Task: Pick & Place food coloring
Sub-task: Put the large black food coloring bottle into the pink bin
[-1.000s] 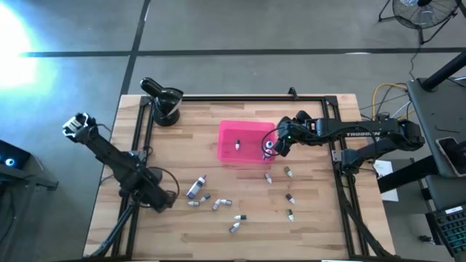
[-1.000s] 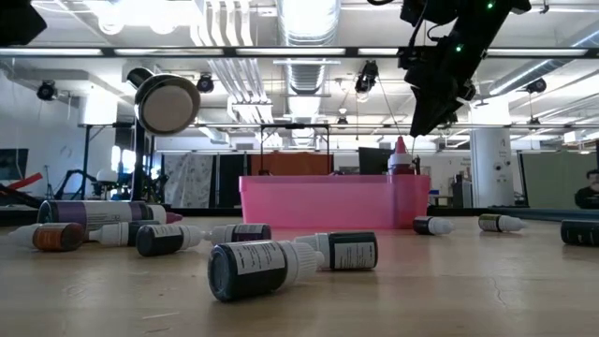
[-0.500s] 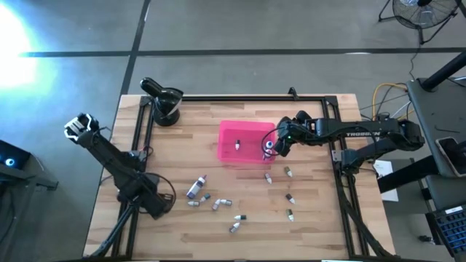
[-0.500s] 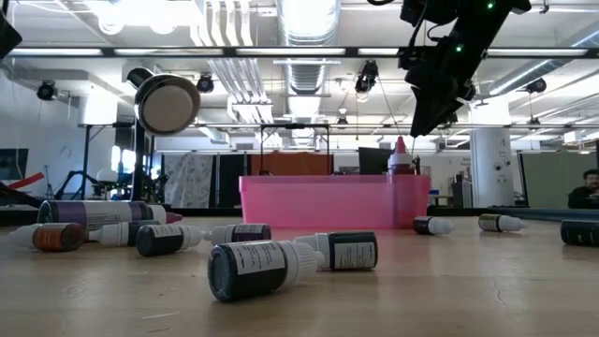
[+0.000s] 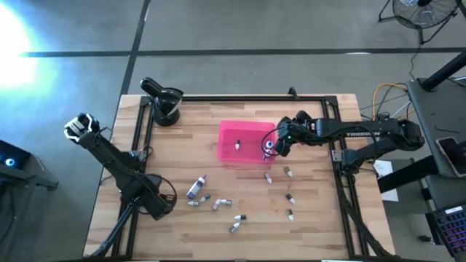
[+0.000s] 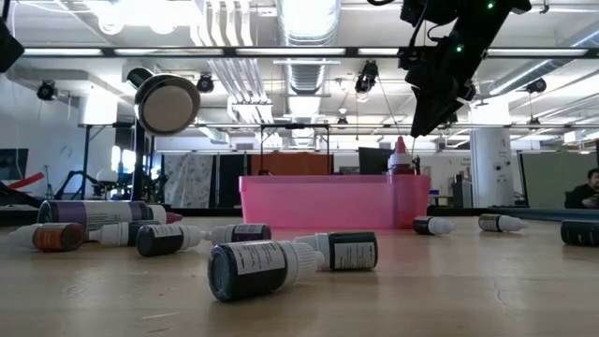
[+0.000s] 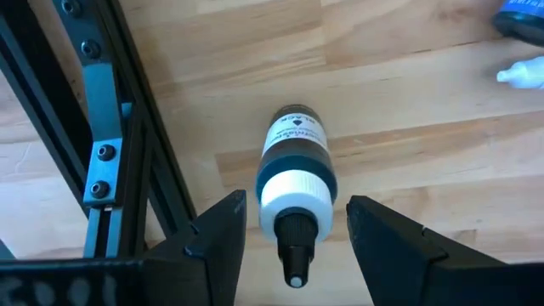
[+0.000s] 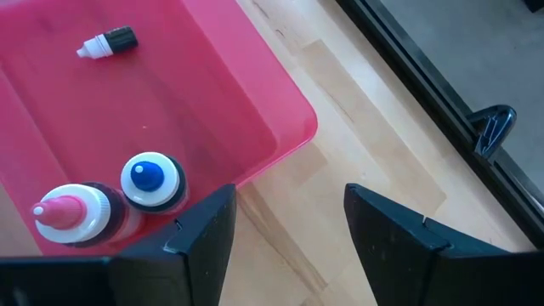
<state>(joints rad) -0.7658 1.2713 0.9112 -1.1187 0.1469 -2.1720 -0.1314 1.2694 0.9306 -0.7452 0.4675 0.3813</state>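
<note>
A pale planked wooden desk [image 5: 313,218] framed by black rails is seen in a hall of ducts. Small cylindrical food coloring bottles [image 5: 215,204] lie scattered near a glossy pink tray [image 5: 231,156] — three are inside. The left tool [image 7: 293,242] is spread around one standing bottle; the right tool [image 8: 285,225] is held released above the tray's corner.

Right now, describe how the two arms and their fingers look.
Both arms are dark, slim and jointed. The right arm carries white lettering along its link and a small green light near its gripper. The left arm ends in a whitish fitting. Each gripper has two broad, flat black fingers.
</note>
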